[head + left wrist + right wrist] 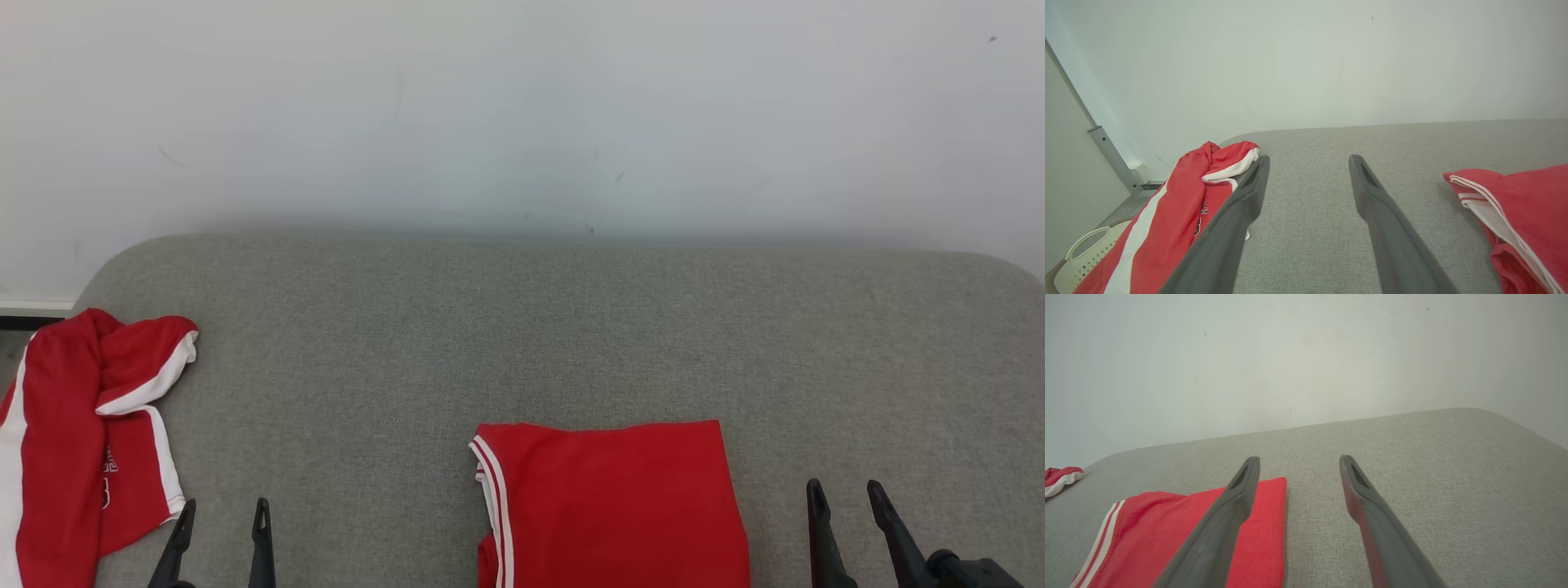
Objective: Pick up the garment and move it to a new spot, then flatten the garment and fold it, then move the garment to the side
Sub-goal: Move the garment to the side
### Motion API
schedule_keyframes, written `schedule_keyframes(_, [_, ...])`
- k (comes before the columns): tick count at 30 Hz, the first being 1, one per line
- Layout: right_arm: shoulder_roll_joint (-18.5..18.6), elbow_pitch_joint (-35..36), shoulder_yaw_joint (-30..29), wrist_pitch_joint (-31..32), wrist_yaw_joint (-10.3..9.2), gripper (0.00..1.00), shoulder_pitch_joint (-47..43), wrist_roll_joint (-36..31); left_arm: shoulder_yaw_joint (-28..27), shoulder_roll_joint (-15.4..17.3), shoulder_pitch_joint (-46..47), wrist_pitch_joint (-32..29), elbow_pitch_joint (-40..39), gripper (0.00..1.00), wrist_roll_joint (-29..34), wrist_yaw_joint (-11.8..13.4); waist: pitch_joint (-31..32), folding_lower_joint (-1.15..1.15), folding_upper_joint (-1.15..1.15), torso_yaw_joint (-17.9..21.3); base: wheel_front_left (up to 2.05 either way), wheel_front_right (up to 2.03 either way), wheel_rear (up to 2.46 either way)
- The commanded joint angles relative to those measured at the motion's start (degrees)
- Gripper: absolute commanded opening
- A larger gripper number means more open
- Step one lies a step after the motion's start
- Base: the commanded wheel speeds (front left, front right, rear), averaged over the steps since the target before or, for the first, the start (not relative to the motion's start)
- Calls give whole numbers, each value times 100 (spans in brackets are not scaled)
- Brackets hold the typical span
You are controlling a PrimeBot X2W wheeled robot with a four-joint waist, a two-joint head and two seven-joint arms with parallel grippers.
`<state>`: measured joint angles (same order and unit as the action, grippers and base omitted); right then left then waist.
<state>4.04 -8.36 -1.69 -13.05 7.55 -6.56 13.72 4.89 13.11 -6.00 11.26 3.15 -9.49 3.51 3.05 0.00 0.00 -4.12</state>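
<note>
Head view: a folded red garment (pixel 612 506) with white-striped trim lies bottom centre on the grey fabric surface (pixel 522 327), a crumpled red-and-white jersey (pixel 82 441) sits lower left, and the left gripper (pixel 220 523) and right gripper (pixel 849 502) are both spread and empty. Left wrist view: the left gripper (pixel 1309 159) gapes between the jersey (pixel 1180 204) and the folded red garment (pixel 1527 204). Right wrist view: the right gripper (pixel 1299 459) is splayed, one finger crossing the folded red garment (pixel 1167 531) at lower left

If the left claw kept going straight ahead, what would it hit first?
The left gripper probably meets bare grey cushion between the crumpled garment and folded garment, then the wall; depth unclear.
</note>
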Motion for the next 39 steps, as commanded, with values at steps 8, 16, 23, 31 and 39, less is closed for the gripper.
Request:
schedule_keyframes(8, [-28,4,-18,84,-13,100,-56,-76,8,61,-27,6,51,100,-40,49,-24,0,0,9,0,0,0])
schedule_keyframes(16, [-38,-75,25,242,-13,100,-17,-15,21,29,-35,14,7,100,-79,123,-29,0,0,-31,0,0,0])
schedule_keyframes(23, [-26,-313,114,532,-13,100,188,-55,26,7,-22,-1,15,100,-88,207,-61,0,0,-69,0,0,0])
schedule_keyframes(31, [20,-1345,312,1019,-13,100,993,-94,116,-65,155,43,99,100,-140,207,-180,0,0,-193,0,0,0])
schedule_keyframes(39, [117,-2972,539,969,-13,100,1875,20,243,-143,326,99,242,100,-177,166,-351,0,0,-395,0,0,0])
